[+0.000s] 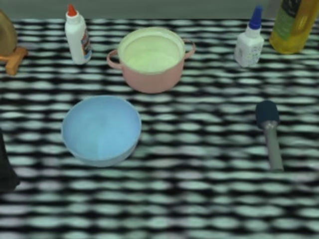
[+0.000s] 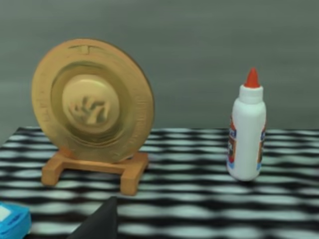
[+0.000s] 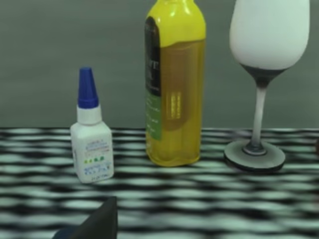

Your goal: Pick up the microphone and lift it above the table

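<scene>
Grey-handled microphone point(image 1: 269, 135) lies near the table's point(image 1: 199, 199) right edge, untouched. Bottle labels are perhaps printed but unreadable. Both grippers sit mostly out of frame; whether they are released or clenched, I cannot tell.

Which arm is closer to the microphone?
Probably right: its wrist camera faces the blue-capped glue bottle, on the microphone side of the table. The left arm sits at the far left edge.
</scene>
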You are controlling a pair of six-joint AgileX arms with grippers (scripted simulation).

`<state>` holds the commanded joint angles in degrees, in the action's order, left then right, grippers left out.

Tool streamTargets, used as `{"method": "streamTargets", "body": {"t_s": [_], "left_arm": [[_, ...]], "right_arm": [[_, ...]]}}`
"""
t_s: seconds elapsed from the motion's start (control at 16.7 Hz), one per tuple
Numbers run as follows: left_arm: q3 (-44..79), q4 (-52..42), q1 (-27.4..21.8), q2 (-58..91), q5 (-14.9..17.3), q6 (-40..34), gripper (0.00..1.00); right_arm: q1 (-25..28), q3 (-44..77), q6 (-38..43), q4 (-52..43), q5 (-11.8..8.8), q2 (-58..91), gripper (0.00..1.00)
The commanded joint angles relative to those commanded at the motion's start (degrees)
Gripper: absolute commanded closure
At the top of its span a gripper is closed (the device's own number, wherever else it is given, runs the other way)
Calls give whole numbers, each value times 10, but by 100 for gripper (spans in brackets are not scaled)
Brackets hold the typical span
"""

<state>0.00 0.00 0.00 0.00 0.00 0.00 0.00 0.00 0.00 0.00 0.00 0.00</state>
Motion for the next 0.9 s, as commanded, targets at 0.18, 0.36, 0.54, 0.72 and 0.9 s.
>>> {"method": "streamTargets", "body": {"t_s": [0.18,0.36,0.54,0.72,0.9], "left_arm": [[0,0,0,0,0,0,0],[0,0,0,0,0,0,0],[0,0,0,0,0,0,0],[0,0,0,0,0,0,0],[0,0,0,0,0,0,0]], "right_arm": [[2,5,2,-5,0,6,0],[21,51,18,-49,4,61,0],[50,133,48,-124,14,170,0],[86,242,89,-212,26,325,0],[126,365,134,-300,37,501,0]]}}
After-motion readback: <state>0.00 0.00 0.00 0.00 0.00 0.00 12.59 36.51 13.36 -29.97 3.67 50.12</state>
